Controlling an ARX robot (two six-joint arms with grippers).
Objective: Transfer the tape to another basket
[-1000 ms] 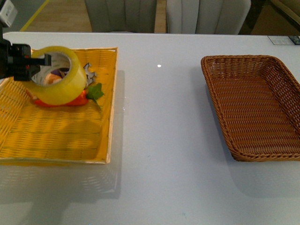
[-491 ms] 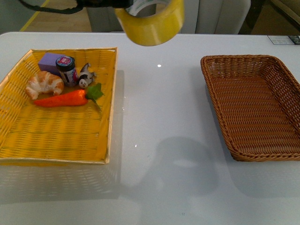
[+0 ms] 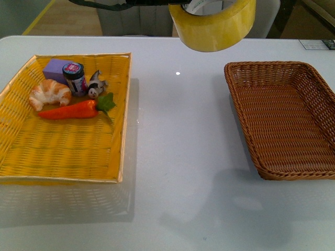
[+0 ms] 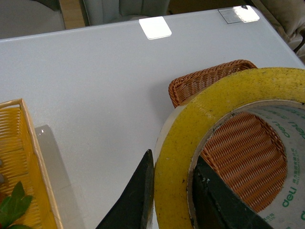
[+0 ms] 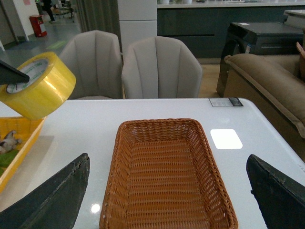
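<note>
Airborne tape (image 3: 214,26), prob. beside basket (image 3: 288,125).

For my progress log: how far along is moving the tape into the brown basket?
Done: the tape is out of the yellow tray, lifted above the table. In hand: the left gripper clamps its wall, short of the wicker basket. Left: carry it over the empty basket, lower and release.

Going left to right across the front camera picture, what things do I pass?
Croissant → jar → tape, held up in the air → brown basket.
</note>
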